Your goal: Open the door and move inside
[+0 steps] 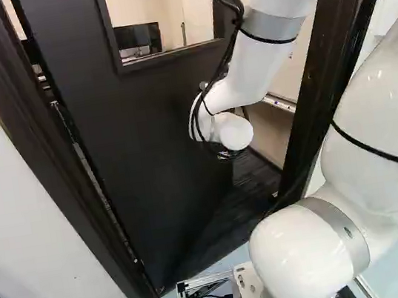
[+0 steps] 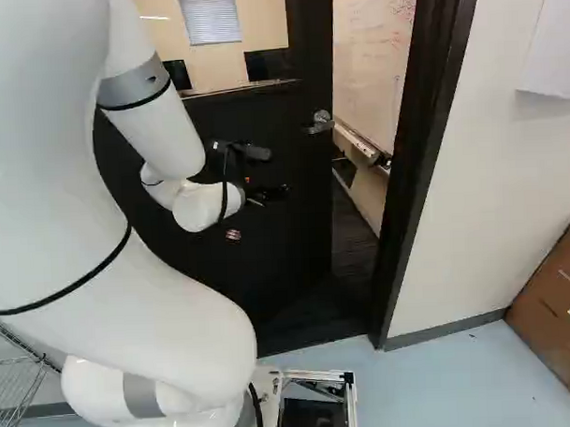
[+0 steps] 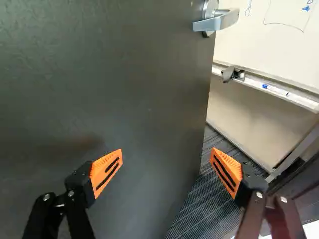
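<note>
White arm (image 1: pixel 265 64) bent, wrist (image 2: pixel 206 205) seemingly tipped a little downward, jaws spread wide apart

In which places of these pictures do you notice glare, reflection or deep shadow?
Left base view: small highlights on the glossy white arm; right base view: the door nearly black, floor beyond it dim; wrist view: faint brownish patch, perhaps reflection.
</note>
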Tool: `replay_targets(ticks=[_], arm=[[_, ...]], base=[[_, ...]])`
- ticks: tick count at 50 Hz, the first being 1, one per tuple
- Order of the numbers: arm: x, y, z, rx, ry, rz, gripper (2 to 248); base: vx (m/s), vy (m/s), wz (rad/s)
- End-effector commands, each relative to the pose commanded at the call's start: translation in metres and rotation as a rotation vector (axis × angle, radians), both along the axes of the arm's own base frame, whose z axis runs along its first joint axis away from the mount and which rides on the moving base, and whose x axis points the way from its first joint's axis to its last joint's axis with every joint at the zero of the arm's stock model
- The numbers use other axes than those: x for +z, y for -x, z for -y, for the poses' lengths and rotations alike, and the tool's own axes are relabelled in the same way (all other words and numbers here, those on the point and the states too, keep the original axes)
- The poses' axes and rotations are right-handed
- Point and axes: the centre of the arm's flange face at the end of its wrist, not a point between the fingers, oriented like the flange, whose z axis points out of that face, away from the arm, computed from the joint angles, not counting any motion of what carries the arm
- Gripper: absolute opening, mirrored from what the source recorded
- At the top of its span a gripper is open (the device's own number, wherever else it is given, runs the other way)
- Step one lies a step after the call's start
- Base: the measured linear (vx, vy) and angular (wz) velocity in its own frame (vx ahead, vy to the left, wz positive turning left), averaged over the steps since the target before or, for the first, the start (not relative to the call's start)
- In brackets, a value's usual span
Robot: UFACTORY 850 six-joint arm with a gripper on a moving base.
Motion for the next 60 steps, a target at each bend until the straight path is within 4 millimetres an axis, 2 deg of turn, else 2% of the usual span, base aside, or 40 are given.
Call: replay_targets(ticks=[60], arm=[[0.005,-0.008,-0.051,0.117,0.005,0.056,247]], base=[[0.0,0.0,0.0]])
